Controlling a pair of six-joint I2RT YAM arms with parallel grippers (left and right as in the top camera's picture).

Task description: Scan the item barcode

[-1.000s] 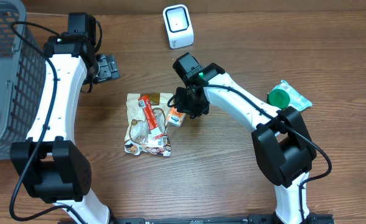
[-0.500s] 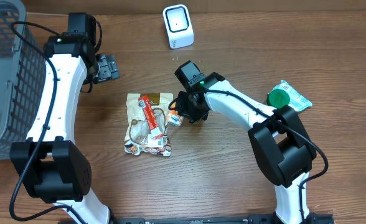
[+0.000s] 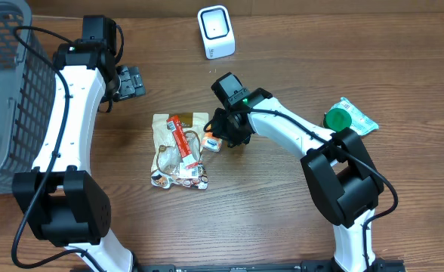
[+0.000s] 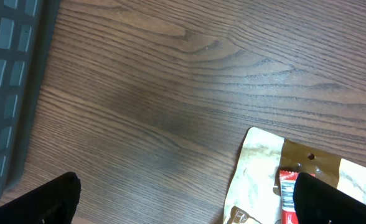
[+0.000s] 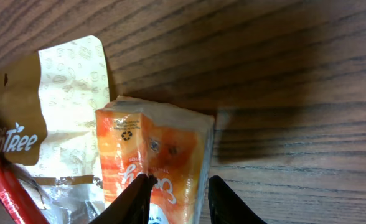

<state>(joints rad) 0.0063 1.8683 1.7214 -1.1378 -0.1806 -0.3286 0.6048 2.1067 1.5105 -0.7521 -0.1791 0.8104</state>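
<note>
Leftward and a little lower than a second ago, the right gripper [image 5: 178,198] now sits over the orange packet [image 3: 213,143], whose top is more covered from overhead than before. Over the last half second it barely shifts. The packet itself lies almost where it lay, flat on the wooden table [image 3: 282,219], its left edge overlapping the right edge of the beige snack pouch [image 3: 169,151]. A red stick [image 3: 180,137] lies on that pouch, unmoved.

From the right wrist, the two black fingertips [image 5: 223,196] stand at either side of the packet's near end, one over its printed face and one just beside its right edge. The gap is narrow, but whether the pincer actually pinches the packet I cannot tell.

The left gripper [image 3: 130,81] has not changed place, near the basket [image 3: 3,91] at the table's left. Its jaws are spread wide, with bare wood and part of the snack pouch between them.

The white scanner [image 3: 216,32] stands at the far edge, well apart from the packet. At the right, a green-capped item [image 3: 337,119] rests on a pale green wrapper [image 3: 360,119], as before.
</note>
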